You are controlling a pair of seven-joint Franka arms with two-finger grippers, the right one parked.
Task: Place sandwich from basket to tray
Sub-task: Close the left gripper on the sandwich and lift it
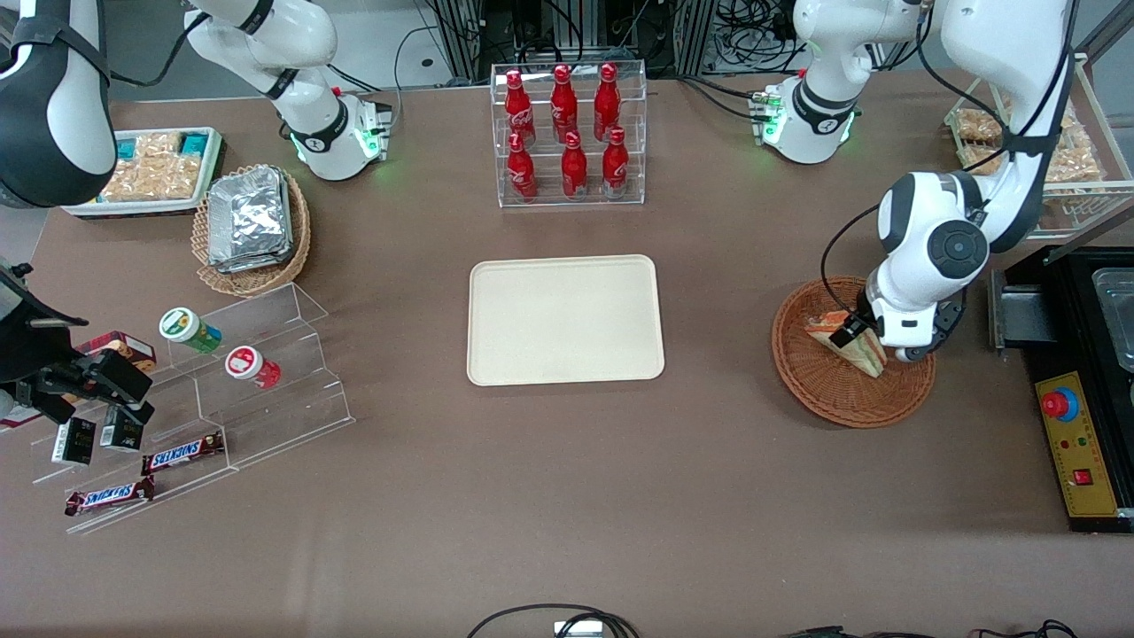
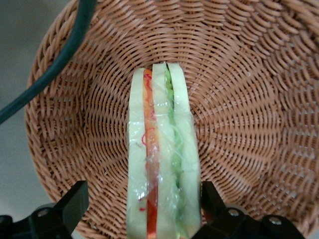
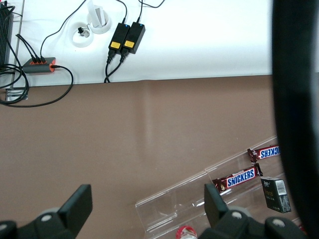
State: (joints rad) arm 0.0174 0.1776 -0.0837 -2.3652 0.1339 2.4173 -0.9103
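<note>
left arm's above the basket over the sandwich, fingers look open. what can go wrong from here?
1. The gripper hangs unevenly over the sandwich: one finger sits above its side, the other stands well clear, so closing may shove it sideways first.
2. The sandwich stands on edge in loose layers; a squeeze could splay them.
3. The fingers are still above the basket rim, so going down could snag the weave and drag it before reaching the sandwich.

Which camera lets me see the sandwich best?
The left wrist view: the sandwich fills it, showing bread, orange-red and green layers, lying in the basket below the open gripper fingers. The front view shows it small and partly hidden by the arm. The right wrist view doesn't show it.
</note>
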